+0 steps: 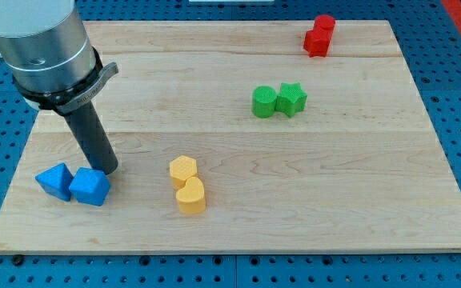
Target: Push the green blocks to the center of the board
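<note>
Two green blocks sit touching, right of the board's middle: a green cylinder [264, 102] and a green star [291, 99] on its right. My tip [107, 170] is far to the view's left, low on the board, touching or just above the right one of two blue blocks. The dark rod rises from there to the grey arm body at the view's top left.
Two blue blocks [54, 181] [90, 187] lie side by side at the lower left. Two yellow blocks [182, 170] [190, 195] lie below the middle. Two red blocks [319, 36] stand near the top edge at the right. The wooden board [358, 184] rests on a blue pegboard.
</note>
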`<state>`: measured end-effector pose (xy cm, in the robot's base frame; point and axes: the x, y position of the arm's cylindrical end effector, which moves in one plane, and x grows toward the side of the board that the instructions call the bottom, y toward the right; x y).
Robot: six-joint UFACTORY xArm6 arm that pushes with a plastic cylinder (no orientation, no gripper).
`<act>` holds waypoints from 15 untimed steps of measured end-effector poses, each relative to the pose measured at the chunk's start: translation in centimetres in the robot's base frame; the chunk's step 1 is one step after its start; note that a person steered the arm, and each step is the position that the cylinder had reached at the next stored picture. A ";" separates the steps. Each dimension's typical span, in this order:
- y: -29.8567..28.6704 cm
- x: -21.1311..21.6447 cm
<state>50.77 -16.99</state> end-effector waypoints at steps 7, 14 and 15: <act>32.4 -11.6; 7.8 -9.0; 8.3 -9.5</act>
<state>41.23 -8.68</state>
